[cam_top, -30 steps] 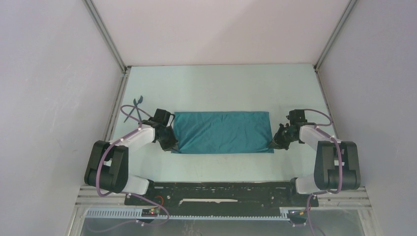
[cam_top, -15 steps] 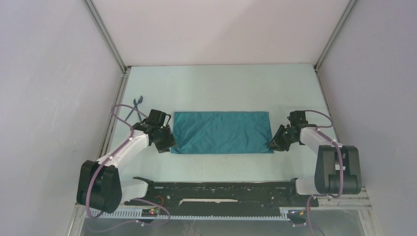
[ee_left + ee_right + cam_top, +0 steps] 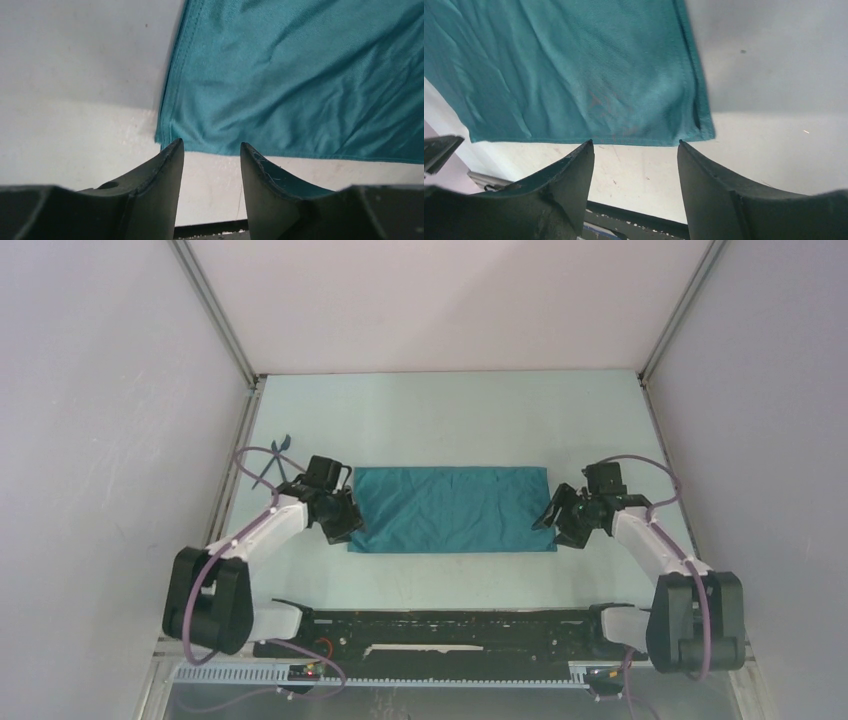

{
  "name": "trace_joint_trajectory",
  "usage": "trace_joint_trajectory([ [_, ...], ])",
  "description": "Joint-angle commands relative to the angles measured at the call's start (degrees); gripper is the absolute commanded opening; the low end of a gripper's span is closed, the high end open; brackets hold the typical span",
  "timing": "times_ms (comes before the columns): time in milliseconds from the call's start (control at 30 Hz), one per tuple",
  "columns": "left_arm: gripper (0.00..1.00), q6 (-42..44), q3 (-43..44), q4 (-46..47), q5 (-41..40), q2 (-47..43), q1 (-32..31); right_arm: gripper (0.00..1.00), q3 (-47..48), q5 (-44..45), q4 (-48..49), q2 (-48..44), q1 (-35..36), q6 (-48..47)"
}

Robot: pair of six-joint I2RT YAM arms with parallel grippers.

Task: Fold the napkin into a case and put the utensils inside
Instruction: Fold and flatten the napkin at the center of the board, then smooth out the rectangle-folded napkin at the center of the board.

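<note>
While the napkin (image 3: 450, 508) lies flat on the pale desk (image 3: 450, 420), seen from above it is a wide teal oblong between the two arms. The left pincer (image 3: 350, 525) is at its near left corner and the right pincer (image 3: 552, 520) at its near right corner. At the far left of the desk lies a small thin dark object (image 3: 272, 462). It is perhaps one of the utensils, but it is too small to be sure.

From the left wrist, the left pincer (image 3: 211, 145) is spread and holds nothing. The corner of the napkin (image 3: 300, 85) lies just beyond its tips. The cloth has a stitched seam along the short edge and soft wrinkles.

From the right wrist, the right pincer (image 3: 635, 143) is spread wider, also empty, and the near edge of the napkin (image 3: 574, 70) runs just in front of it.

I judge that a fold has just been finished. To do such a fold well, both pincers should take their corners at the same moment, catching every layer. They should then lift low and carry the edge across evenly, so that the hems meet and the cloth does not twist.
</note>
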Motion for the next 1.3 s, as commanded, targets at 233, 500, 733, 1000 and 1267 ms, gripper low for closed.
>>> trace_joint_trajectory([
  [233,0.53,-0.3,-7.0,10.5,2.1,4.2,-0.3,0.68,0.6,1.6,4.7,9.9,-0.6,-1.2],
  [500,0.63,0.0,-1.6,5.3,2.8,-4.6,-0.1,0.76,5.6,0.6,2.1,6.0,2.6,-2.3],
  [733,0.76,-6.1,5.0,16.4,11.4,-0.2,3.4,0.99,13.4,-13.7,17.1,13.5,0.8,-0.4],
  [1000,0.78,-17.5,9.1,42.9,13.4,19.6,5.8,1.00,20.5,-27.1,41.5,32.6,-2.4,10.7],
  [1267,0.80,-24.2,9.4,50.4,11.4,29.0,9.1,1.00,23.5,-28.0,44.6,44.1,-6.3,12.4],
])
